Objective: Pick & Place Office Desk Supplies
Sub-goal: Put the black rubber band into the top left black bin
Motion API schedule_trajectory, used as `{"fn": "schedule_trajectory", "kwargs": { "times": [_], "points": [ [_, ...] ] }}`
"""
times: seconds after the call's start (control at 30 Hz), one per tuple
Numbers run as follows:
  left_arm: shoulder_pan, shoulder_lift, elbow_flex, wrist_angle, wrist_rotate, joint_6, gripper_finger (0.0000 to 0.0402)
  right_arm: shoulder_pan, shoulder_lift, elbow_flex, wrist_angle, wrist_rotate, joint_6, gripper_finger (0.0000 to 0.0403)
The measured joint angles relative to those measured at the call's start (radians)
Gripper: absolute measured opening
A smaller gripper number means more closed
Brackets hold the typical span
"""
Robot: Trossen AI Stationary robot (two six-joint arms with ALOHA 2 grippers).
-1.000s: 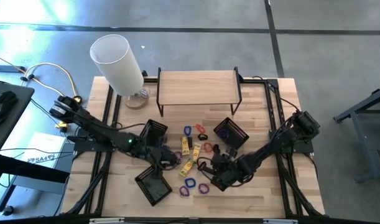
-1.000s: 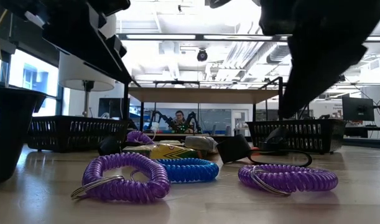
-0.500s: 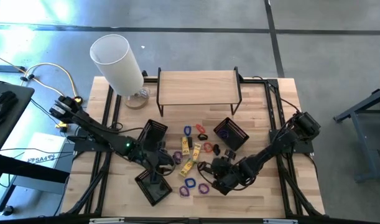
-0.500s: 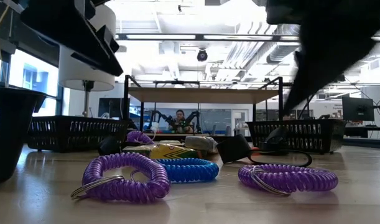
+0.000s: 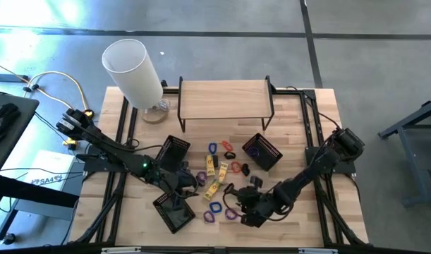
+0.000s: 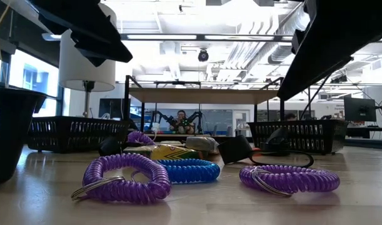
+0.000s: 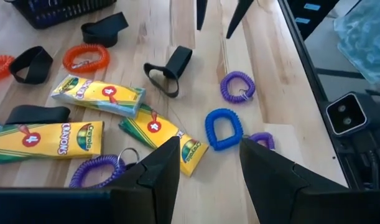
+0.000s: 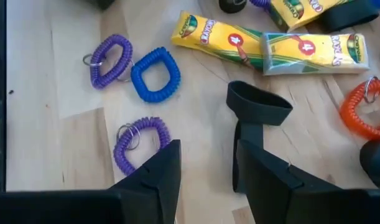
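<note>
A: Which parts are cut off or hard to read?

B: In the low view both arms appear only as dark shapes cut by the top edge. From above, the left gripper [image 5: 178,200] hangs over the black mesh plastic basket [image 5: 174,212] at the bench's near edge. Its own wrist view shows two dark, blunt fingers standing apart with wood and the end of a yellow crayon packet showing between them, nothing held. The right gripper [image 5: 245,209] is low over the pale slatted wooden bench [image 5: 293,134], its fingers likewise parted and empty (a black folded strap loop [image 8: 258,106] lies just beyond them).

A: And the supplies, by material and shape?

B: They lie scattered mid-bench, between the baskets. Nearest the low camera are a purple coiled plastic band with a metal key ring [image 6: 125,178], a blue coiled band [image 6: 189,170] touching it from behind, and a second purple coiled band [image 6: 289,179] apart to one side. The yellow cardboard crayon packets [image 7: 97,95] are flat rectangles, printed "Crayons"; an orange coiled band [image 7: 85,58] lies beyond them. A second black mesh basket [image 5: 262,152] holds something purple, too small to make out.

A: Other fixtures?

B: A tall white cylinder [image 5: 133,70] at the far left corner, beside a wooden shelf on black metal legs [image 5: 226,99].
</note>
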Motion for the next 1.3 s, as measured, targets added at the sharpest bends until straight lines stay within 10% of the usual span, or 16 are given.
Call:
{"fn": "schedule_trajectory", "kwargs": {
  "times": [0.43, 1.3],
  "points": [
    [-0.012, 0.0, 0.0, 0.011, 0.001, 0.03, 0.0161, 0.068, 0.137, 0.0, 0.003, 0.205, -0.018, 0.0144],
    [-0.02, 0.0, 0.0, 0.006, 0.003, 0.086, 0.0161, -0.015, 0.203, -0.001, -0.064, 0.257, 0.051, 0.0143]
  ]
}}
